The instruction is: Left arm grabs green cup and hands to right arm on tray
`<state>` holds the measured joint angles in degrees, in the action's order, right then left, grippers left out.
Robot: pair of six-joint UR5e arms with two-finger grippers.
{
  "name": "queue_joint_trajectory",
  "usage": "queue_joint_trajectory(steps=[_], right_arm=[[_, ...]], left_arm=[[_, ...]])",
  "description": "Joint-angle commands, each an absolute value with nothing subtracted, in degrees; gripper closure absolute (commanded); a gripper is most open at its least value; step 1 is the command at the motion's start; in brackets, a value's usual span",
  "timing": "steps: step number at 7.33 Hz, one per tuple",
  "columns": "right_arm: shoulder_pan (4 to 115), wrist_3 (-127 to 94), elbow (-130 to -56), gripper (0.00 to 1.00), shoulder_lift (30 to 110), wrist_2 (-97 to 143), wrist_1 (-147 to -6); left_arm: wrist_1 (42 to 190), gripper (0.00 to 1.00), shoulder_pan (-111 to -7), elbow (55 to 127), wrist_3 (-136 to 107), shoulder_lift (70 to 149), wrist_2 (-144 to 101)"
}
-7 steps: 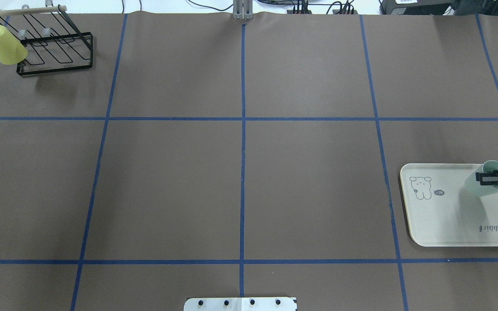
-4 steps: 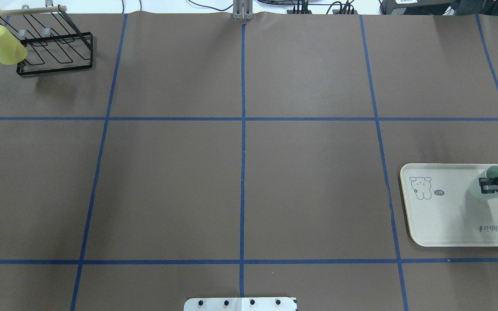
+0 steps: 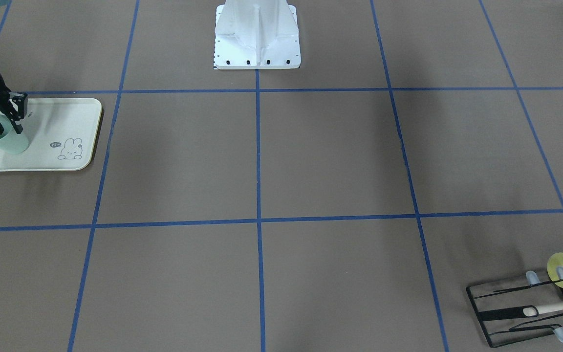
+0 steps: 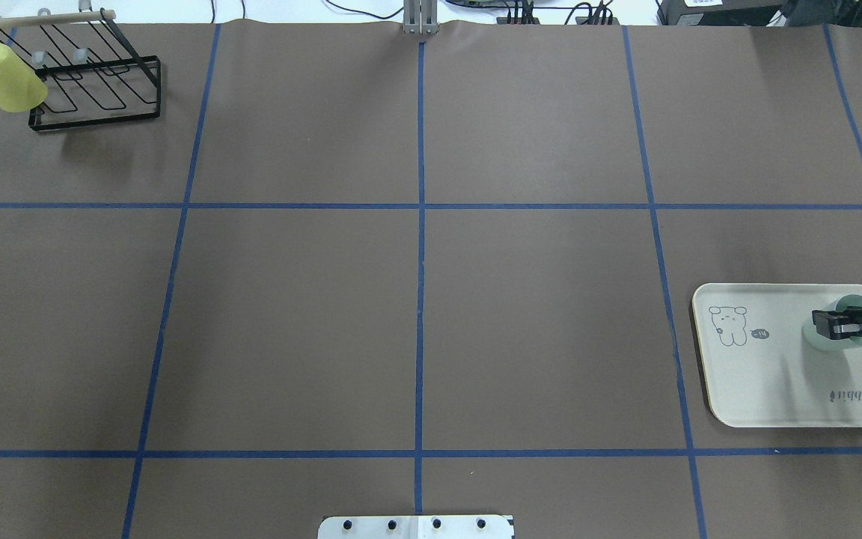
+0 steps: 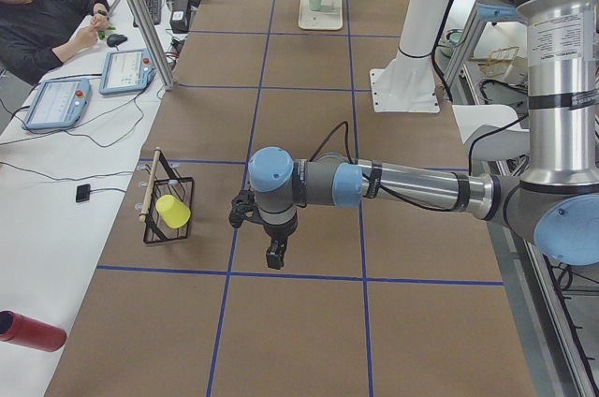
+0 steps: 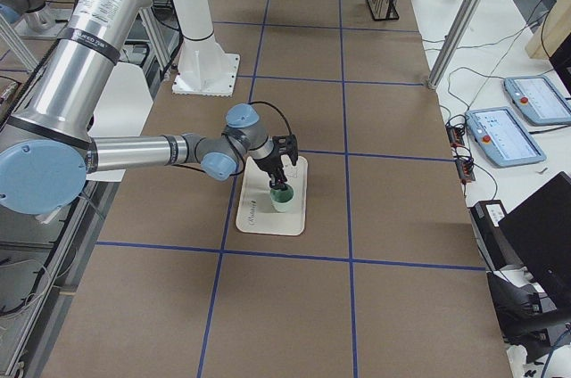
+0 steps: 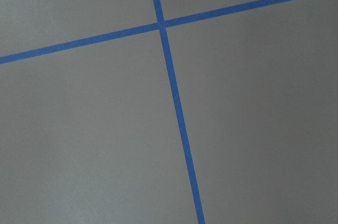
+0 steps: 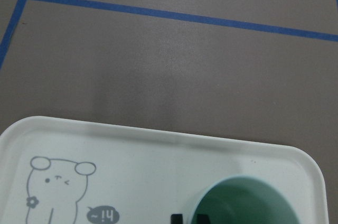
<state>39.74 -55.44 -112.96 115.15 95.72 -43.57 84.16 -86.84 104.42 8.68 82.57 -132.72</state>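
Observation:
The pale green cup stands upright in the far right part of the cream tray. My right gripper comes down from above and is opening at the cup's rim, one finger inside and one outside. The front view shows the same opening fingers at the cup on the tray. The right wrist view shows the cup's mouth and the bunny drawing. My left gripper hangs over bare table near the rack; I cannot tell whether it is open.
A black wire rack with a yellow cup on it stands at the far left corner. Blue tape lines cross the brown table. The robot's base plate sits at the near edge. An operator sits beyond the table's far side.
My right gripper has brought the green cup from a tilt to upright and lowered it toward the tray, shifting slightly toward the tray's middle.

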Motion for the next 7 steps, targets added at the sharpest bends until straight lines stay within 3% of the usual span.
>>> queue_joint_trajectory(steps=[1,3,7], right_arm=[[40.4,-54.8,-115.3,0.00,114.8,97.1,-44.2],[49.1,-49.4,-115.6,0.00,113.2,107.5,-48.1],[70.1,-19.5,-115.0,0.00,99.0,121.1,-77.1]], left_arm=[[84.2,0.00,-86.8,104.4,8.6,82.7,-132.7],[84.2,0.00,-86.9,104.6,7.8,82.7,-132.8],[84.5,0.00,-86.8,104.2,6.9,82.6,-132.6]])
